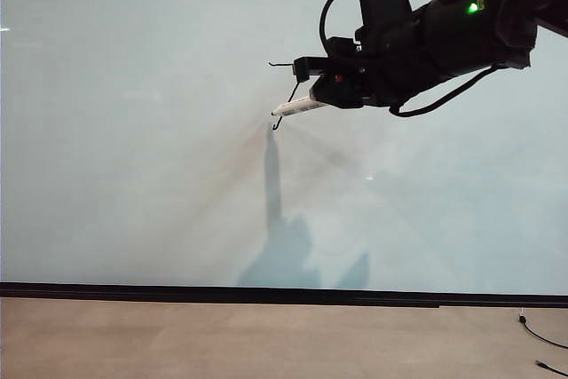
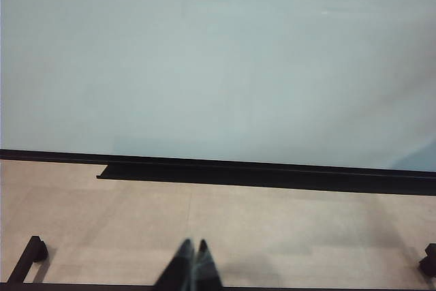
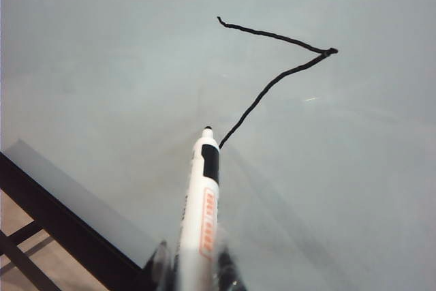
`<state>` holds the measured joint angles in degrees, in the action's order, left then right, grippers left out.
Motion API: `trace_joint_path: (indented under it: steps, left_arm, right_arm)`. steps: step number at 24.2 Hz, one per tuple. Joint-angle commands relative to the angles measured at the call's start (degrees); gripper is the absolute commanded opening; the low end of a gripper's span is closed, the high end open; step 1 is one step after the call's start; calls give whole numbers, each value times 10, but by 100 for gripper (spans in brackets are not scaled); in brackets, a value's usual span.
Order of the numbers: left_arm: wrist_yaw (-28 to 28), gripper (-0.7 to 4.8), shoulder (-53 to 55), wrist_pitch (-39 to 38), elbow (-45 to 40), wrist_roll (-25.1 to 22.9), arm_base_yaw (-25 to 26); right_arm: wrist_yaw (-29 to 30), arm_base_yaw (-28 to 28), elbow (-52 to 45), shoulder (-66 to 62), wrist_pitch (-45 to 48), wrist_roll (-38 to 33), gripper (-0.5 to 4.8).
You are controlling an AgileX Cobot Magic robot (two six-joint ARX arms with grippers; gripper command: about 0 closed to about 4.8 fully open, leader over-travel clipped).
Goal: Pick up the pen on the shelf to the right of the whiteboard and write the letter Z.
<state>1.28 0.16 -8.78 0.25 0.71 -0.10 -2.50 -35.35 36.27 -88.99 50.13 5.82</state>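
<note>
While the right gripper [image 1: 330,95] hangs high in the upper right part of the whiteboard [image 1: 133,130], its jaws are pinching the pen [image 1: 298,107] by the back of the barrel, and the black tip is a little off the board's surface. In the right wrist view the pen [image 3: 201,209] runs out from between the jaws of the gripper [image 3: 194,267], white barrel, a black band near the tip and an orange label further back. Just past the tip sits the letter Z [image 3: 279,73], only partly drawn: a top stroke and a slanting stroke that ends right beside the pen tip, with the bottom stroke not yet there. In the exterior view those thin black lines [image 1: 286,86] show just beside the gripper, partly hidden by it. A soft shadow of the arm falls down the board toward the black strip [image 1: 266,293] along its lower edge.

Over on the other side, the left gripper [image 2: 193,267] sits low above the pale table [image 2: 272,236] near its front edge, jaws pressed together with nothing between them, facing the board's lower edge and well apart from the writing.
</note>
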Motion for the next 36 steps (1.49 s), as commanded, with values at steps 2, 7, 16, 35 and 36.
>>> trace_joint_path:
  steps: [2, 7, 16, 35, 36]
  left_arm:
    - [0, -4, 0, 7, 1, -3, 0]
    - [0, -5, 0, 7, 1, -3, 0]
    - [0, -4, 0, 7, 1, -3, 0]
    - [0, -5, 0, 7, 1, -3, 0]
    - [0, -4, 0, 7, 1, -3, 0]
  right_arm:
    - [12, 4, 4, 1, 6, -3, -9]
    - [14, 4, 4, 0, -8, -3, -9]
    - [14, 7, 4, 0, -20, -11, -9]
    - [57, 24, 27, -19, -21, -17, -9]
    - [57, 24, 27, -19, -21, -18, -9]
